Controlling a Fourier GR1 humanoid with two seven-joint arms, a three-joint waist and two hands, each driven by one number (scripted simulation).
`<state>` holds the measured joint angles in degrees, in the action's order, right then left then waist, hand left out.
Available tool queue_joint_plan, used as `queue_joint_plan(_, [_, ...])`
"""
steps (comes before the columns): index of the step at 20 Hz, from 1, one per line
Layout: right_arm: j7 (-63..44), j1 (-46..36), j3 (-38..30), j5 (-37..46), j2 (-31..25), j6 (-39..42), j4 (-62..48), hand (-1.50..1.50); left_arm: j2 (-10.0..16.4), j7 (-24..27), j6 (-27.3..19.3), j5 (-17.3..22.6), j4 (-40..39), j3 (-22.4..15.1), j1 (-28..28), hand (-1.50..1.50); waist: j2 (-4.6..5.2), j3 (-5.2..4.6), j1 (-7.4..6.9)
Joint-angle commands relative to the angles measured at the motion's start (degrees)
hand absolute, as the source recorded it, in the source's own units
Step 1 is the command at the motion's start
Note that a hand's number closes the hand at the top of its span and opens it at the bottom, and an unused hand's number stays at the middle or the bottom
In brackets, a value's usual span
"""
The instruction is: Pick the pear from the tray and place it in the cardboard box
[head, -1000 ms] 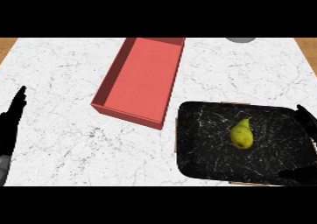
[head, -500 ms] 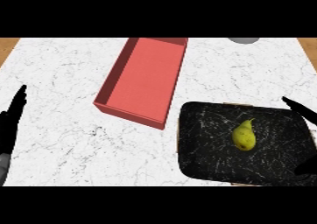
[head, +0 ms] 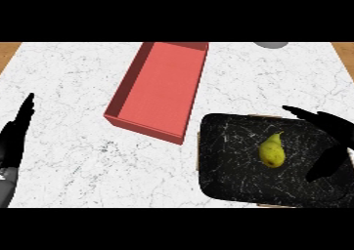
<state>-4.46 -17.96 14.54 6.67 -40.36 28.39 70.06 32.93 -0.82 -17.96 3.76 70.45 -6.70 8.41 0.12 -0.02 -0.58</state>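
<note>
A yellow-green pear (head: 272, 151) lies near the middle of the black marbled tray (head: 231, 180) at the lower right. My right hand (head: 336, 132) hovers over the tray's right side, open, its fingers spread above and right of the pear and its thumb low; it does not touch the fruit. The long red open box (head: 162, 88) stands up and left of the tray, its near corner close to the tray's left rim. My left hand (head: 12, 141) rests open at the left edge, fingers pointing up.
White marble counter (head: 72, 78) runs under everything, with wooden strips at both far corners. A grey round object (head: 271, 44) shows partly at the top edge, right of the box.
My right hand has moved left and up over the tray, closing in on the pear. The left hand, pear and box have stayed put.
</note>
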Motion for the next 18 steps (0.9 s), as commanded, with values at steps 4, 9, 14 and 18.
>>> queue_joint_plan(4, [0.1, 0.9, -2.0, 7.2, 3.8, 2.7, -0.3, -1.50, -2.0, -1.4, 1.4, -3.9, 2.2, 3.6, -2.0, 0.00, -0.14, 0.02, 0.53])
queue_joint_plan(9, [-2.4, 0.0, -5.7, 8.3, 4.4, 7.0, 1.5, -1.50, -3.3, -4.7, 3.1, -5.9, 7.3, 4.9, -3.2, 0.00, -0.19, 0.02, 0.54])
queue_joint_plan(14, [-1.7, -1.3, -8.6, 6.8, 6.1, 9.8, 2.8, -1.50, -5.2, -0.2, 3.6, -7.2, 5.0, 6.5, -6.1, 0.00, -0.19, 0.00, 0.53])
queue_joint_plan(18, [-4.9, 1.7, -8.0, 7.6, 11.3, 9.4, 8.6, -1.50, -6.4, 0.4, 5.2, -8.6, 0.4, 8.5, -1.3, 0.00, -0.14, 0.00, 0.69])
